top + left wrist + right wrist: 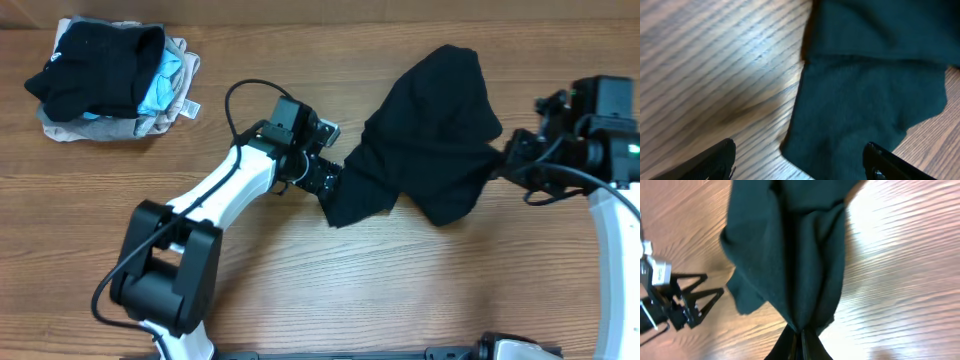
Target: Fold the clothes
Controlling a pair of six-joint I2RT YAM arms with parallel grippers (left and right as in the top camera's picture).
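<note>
A large black shirt (pixel 425 135) lies bunched on the wooden table (pixel 320 290), right of the middle. My right gripper (pixel 500 160) is shut on the shirt's right edge; in the right wrist view the fabric (pixel 790 255) runs gathered from the closed jaws (pixel 801 342). My left gripper (pixel 335 185) is open at the shirt's lower left corner. In the left wrist view its two fingers (pixel 800 162) stand wide apart on either side of that corner (pixel 865 115), with nothing clamped.
A pile of folded garments (pixel 110 80), black on top with light-blue and beige under it, sits at the table's far left corner. The left arm's white links (pixel 215 195) stay left of the middle. Its gripper also shows in the right wrist view (pixel 685 305).
</note>
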